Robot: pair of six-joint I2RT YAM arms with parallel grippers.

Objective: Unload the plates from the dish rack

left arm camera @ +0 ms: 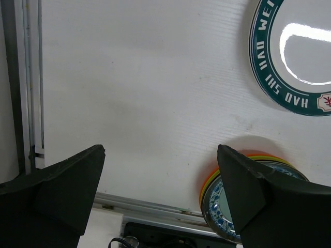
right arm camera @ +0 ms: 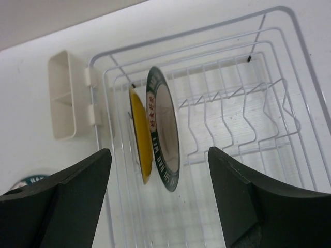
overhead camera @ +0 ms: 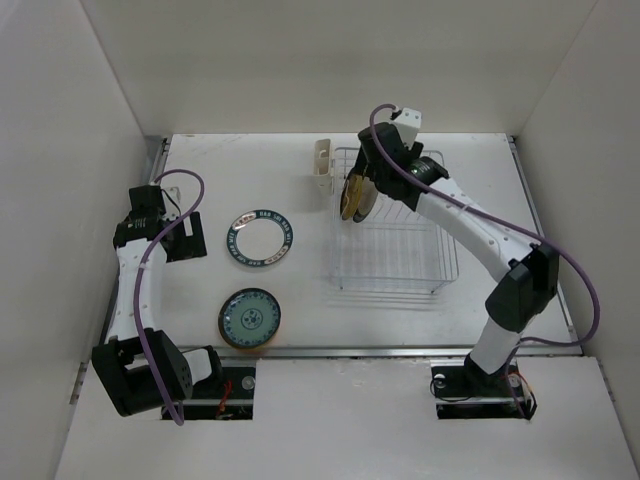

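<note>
White, faintly ribbed board forms the table [overhead camera: 250, 180], walled by plain white panels.

Right gripper [right arm camera: 159, 151]: jaws spread wide, nothing held, poised over the far-left part of the dish rack [overhead camera: 400, 255], its black fingers either side of two plates standing on edge. Nearer the lens is a teal-rimmed plate [right arm camera: 165, 134] with lettering on the rim. Just behind it — close or touching, cannot tell which — stands a yellow plate [right arm camera: 138, 134]. A cream utensil cup [right arm camera: 63, 95] hangs on the rack's outer corner.

Left gripper [left arm camera: 161, 150]: open, empty, hovering over bare table near the left edge.

Out on the table lie a second teal-rimmed plate [overhead camera: 259, 240], flat, and a stack of plates [overhead camera: 250, 319] at the near edge, with orange and lime rims showing beneath a blue-patterned top one.

Risks, as judged: both racked plates are glossy, hard-glazed and thin-edged — a pinch on the rim may slip. Their closeness invites catching both or toppling the yellow one. Thin white wire dividers could snag a tilted lift.
</note>
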